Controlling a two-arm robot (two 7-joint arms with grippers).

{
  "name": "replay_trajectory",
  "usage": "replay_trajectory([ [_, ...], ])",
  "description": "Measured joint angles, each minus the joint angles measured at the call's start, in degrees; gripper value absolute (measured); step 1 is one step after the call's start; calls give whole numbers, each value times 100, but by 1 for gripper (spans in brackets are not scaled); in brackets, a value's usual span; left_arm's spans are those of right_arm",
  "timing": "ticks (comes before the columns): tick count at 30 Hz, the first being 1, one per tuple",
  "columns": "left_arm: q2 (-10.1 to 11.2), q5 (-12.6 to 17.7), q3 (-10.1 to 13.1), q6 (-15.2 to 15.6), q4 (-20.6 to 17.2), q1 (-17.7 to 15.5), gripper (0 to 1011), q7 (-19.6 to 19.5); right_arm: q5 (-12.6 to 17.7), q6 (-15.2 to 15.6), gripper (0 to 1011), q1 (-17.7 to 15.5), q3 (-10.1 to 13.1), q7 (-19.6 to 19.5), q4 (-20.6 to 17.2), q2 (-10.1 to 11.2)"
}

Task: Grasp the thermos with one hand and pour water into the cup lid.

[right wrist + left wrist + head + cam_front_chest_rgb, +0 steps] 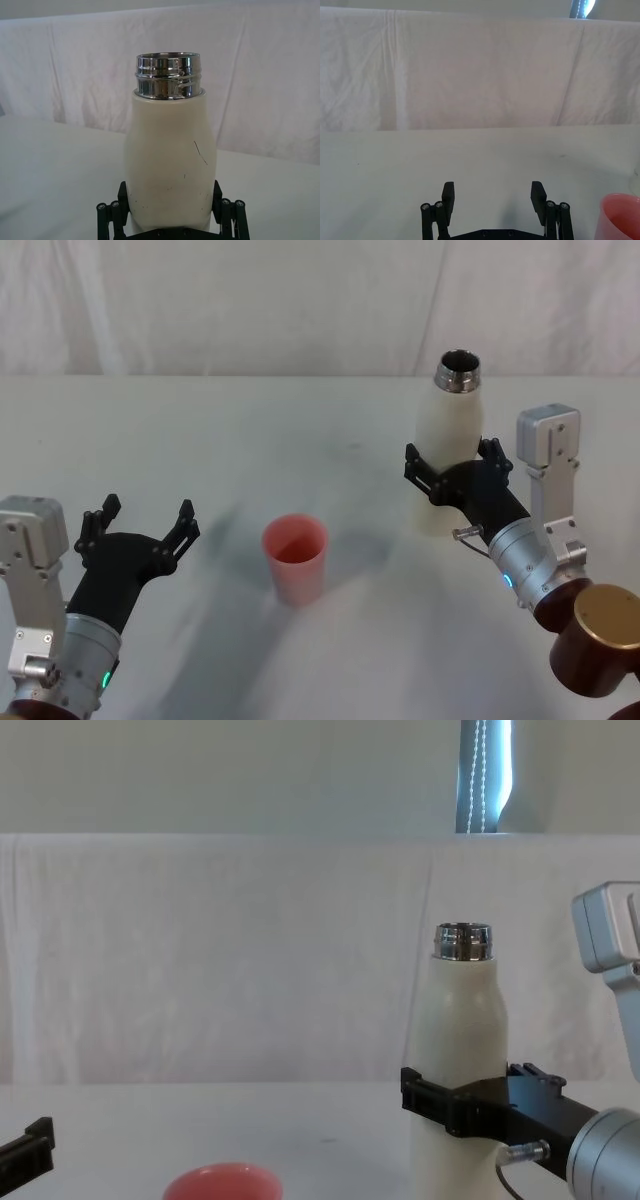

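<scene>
Head view: right pincer (455, 466) closed around the upright thermos (450, 445), right of the cup lid (295, 558); left pincer (140, 525) open, empty. Tilting too fast could overshoot the cup

And here we are in what looks like a staged robot test area, a lab set-up and no lived-in room. The bench (250, 430) has a plain white top, smooth and bare of household clutter. Behind it, at twelve o'clock, a white fabric backdrop (220, 950) hangs wrinkled across the whole width. Above that, a plain pale wall (230, 775), with a bright strip with beaded cords (484, 775) at one o'clock.
</scene>
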Motion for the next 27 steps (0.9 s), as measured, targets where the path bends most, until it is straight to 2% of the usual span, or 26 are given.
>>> replay_trajectory([
  [7, 0, 0, 0, 0, 0, 0, 1001, 0, -49, 133, 960, -41, -39, 8, -231, 49],
  [22, 0, 0, 0, 0, 0, 0, 1001, 0, 47, 454, 960, -455, -20, 21, -1203, 157],
  [27, 0, 0, 0, 0, 0, 0, 1001, 0, 49, 458, 960, -448, -17, 17, -1191, 156],
])
